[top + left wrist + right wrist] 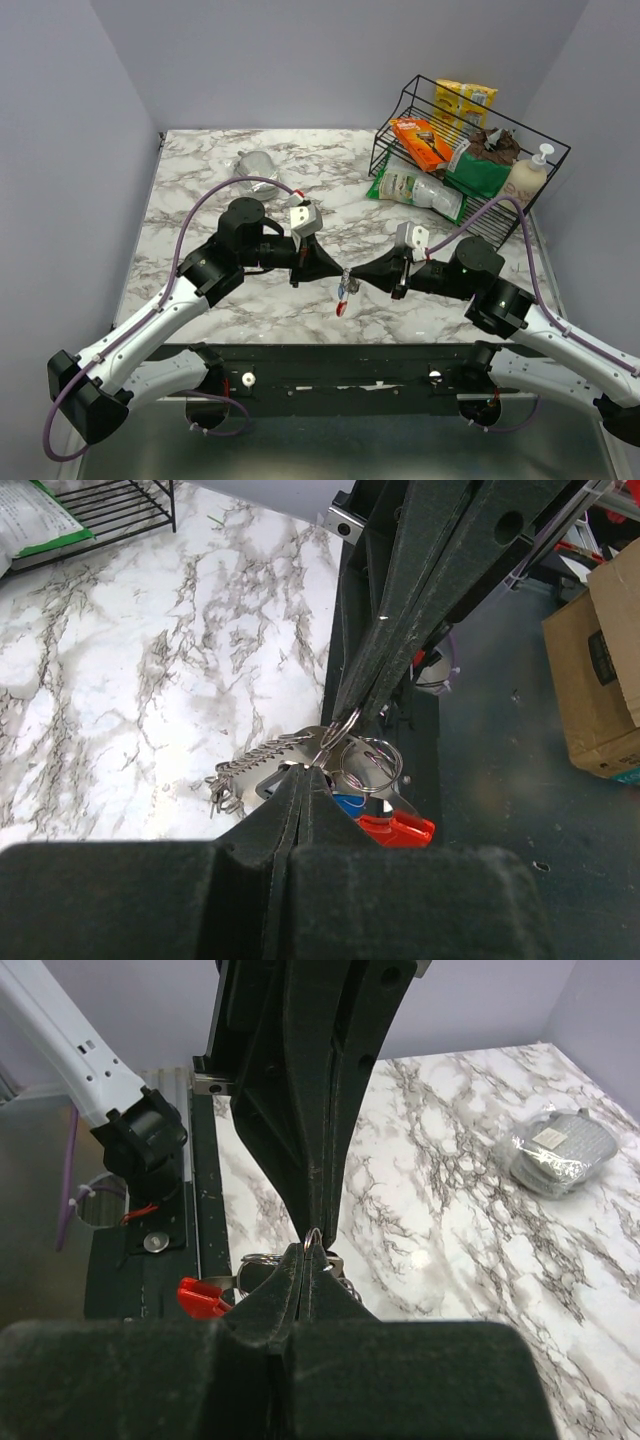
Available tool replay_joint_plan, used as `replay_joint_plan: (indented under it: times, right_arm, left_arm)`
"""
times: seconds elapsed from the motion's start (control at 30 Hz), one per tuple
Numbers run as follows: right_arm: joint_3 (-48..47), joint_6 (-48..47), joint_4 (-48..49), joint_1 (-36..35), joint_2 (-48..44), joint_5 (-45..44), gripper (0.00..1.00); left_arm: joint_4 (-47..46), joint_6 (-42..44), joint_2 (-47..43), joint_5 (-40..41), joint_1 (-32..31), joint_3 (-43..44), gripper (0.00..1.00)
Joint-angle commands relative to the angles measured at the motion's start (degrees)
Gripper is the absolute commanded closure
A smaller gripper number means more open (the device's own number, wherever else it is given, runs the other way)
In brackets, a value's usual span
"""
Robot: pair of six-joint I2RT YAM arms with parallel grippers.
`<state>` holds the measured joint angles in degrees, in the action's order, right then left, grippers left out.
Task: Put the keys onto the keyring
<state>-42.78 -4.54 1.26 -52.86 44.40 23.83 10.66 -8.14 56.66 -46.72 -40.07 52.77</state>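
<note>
My two grippers meet tip to tip above the marble table's near edge. The left gripper (337, 272) is shut on the keyring (343, 290), and so is the right gripper (353, 280). In the left wrist view my shut gripper (303, 772) pinches silver metal beside a silver ring (372, 765), a blue tag (347, 804), a red tag (398, 829) and a small chain (248, 770). In the right wrist view my shut gripper (312, 1248) clamps a thin ring loop; the red tag (200, 1297) hangs to the left. I cannot make out the dark-headed keys; the fingers hide that spot.
A black wire basket (520, 215) at the back right holds snack packs and a soap bottle (530, 175). A green-white bag (415, 190) lies against it. A clear wrapped item (255, 162) lies at the back left. The black base rail (330, 355) runs along the near edge.
</note>
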Motion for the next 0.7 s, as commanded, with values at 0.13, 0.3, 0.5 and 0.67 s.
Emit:
replay_joint_plan:
  times: [0.13,0.3,0.5,0.67]
  right_arm:
    - [-2.6,0.4,2.7,-0.1,-1.3,1.9,0.99]
    - [-2.7,0.7,3.3,0.0,-1.1,2.3,0.99]
    - [-2.7,0.8,3.6,-0.1,-0.7,2.7,1.0]
    - [-2.3,0.2,3.8,-0.1,-0.9,3.0,1.0]
  left_arm:
    - [0.5,0.8,2.1,0.8,0.6,0.9,1.0]
    - [0.9,1.2,3.3,0.7,0.6,1.0,1.0]
    - [2.4,2.8,2.8,3.2,0.6,1.1,0.83]
    - [3.5,4.9,-1.0,5.7,0.6,0.8,0.46]
